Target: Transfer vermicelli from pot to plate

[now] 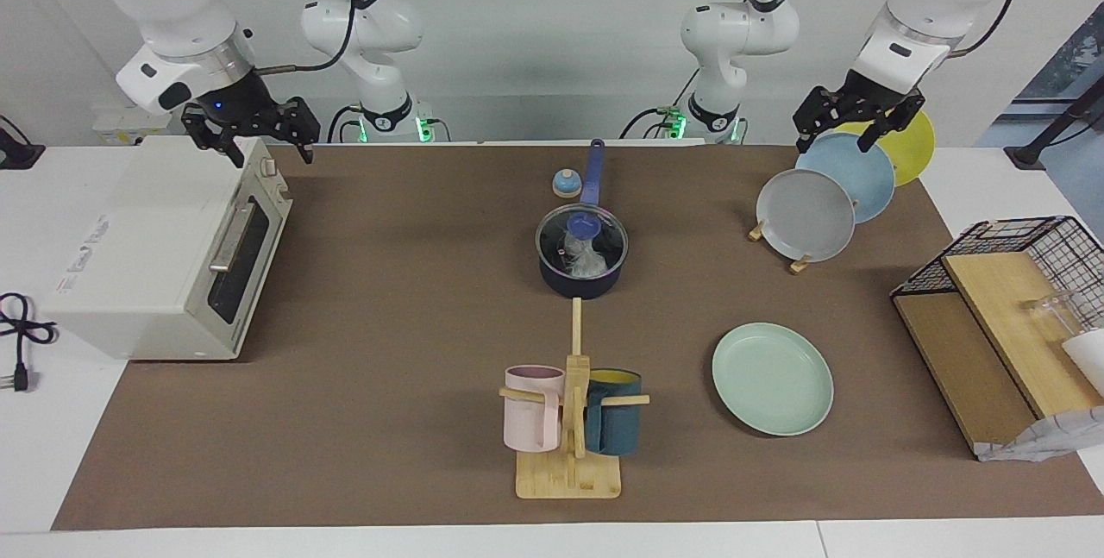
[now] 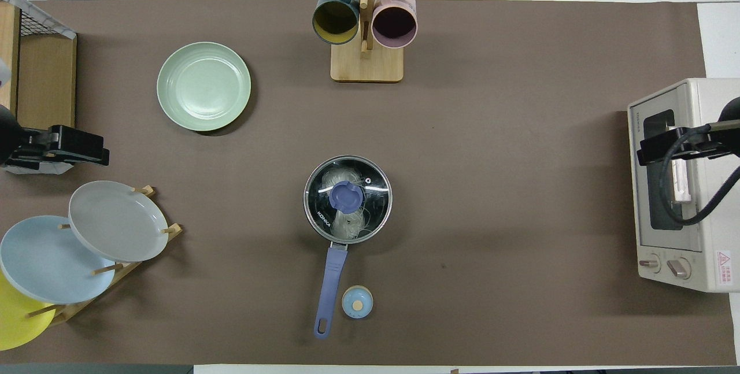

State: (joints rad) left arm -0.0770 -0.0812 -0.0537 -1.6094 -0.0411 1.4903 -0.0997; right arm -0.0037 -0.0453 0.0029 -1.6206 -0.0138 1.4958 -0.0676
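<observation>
Vermicelli [image 2: 347,212] sits inside the pot [image 1: 580,275], mid-surface, under a glass lid [image 2: 347,197] (so the lid must go first). The plate [image 1: 772,378] lies toward the left arm's end. Left gripper [image 1: 849,122] hangs over the plate rack [image 1: 776,239], right gripper [image 1: 252,128] over the toaster oven [image 1: 164,247], both jaws wide. Grip the lid knob squarely and lift straight up.

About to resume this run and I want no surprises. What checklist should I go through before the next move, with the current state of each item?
1. Vermicelli in the pot: ok.
2. Pot uncovered: not ok, the glass lid is on.
3. Mint plate bare and flat: ok.
4. Left gripper free, over the plate rack: ok, open.
5. Right gripper free, over the toaster oven: ok, open.
</observation>
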